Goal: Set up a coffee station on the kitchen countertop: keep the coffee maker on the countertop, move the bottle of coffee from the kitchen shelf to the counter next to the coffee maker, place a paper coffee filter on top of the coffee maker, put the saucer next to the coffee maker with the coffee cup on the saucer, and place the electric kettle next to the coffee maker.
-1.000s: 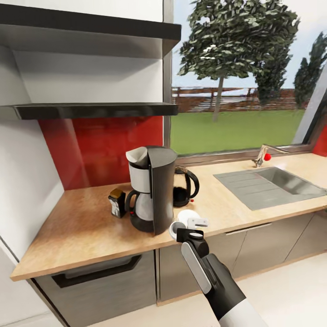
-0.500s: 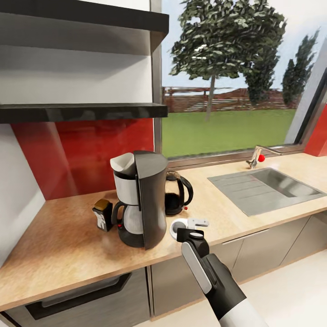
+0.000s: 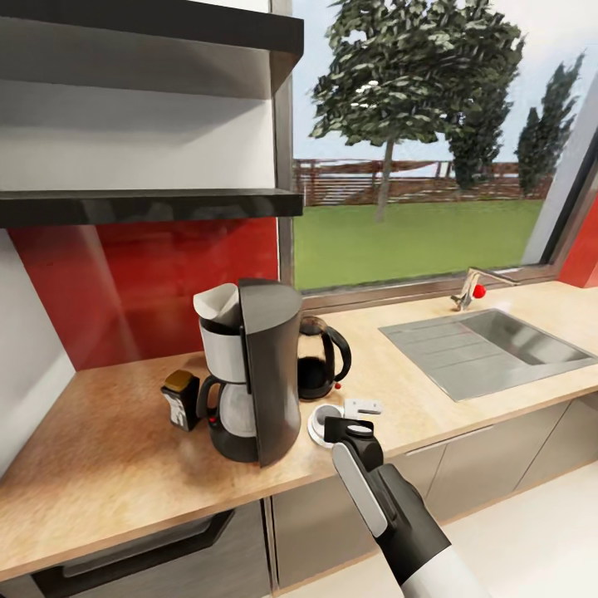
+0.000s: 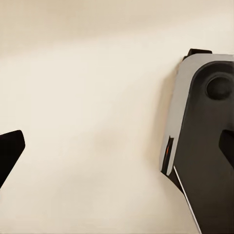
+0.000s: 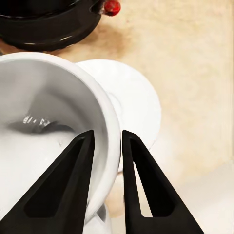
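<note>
Between the earlier head views and now the whole scene slides leftward and slightly down in the frame, so we read that as camera motion; our right gripper [image 3: 353,419] keeps its place low and right of centre, and the coffee cup [image 3: 325,416] it carries now sits closer to the coffee maker [image 3: 249,370].

In the right wrist view, our two black fingers [image 5: 66,187] straddle the cup's white wall [image 5: 105,146], one inside the bowl and one outside, pinching the rim. The cup is held tilted, with its open mouth turned toward that camera.

The saucer [image 5: 131,105] is the relation that matters. In the right wrist view it is a white disc lying flat on the countertop [image 5: 195,58], partly hidden behind the cup, just past the fingertips and towards the upper right of the frame. We judge the cup is above its near edge, not yet centred or seated.

In the head view the saucer's pale rim [image 3: 316,433] peeks out at lower centre, just right of the coffee maker. The electric kettle [image 3: 320,363] stands just behind it, the bottle of coffee [image 3: 180,399] left of the machine, and the paper coffee filter [image 3: 218,305] on top.

Our left gripper [image 4: 117,146] faces plain pale floor, its fingertips spread wide and holding nothing.
</note>
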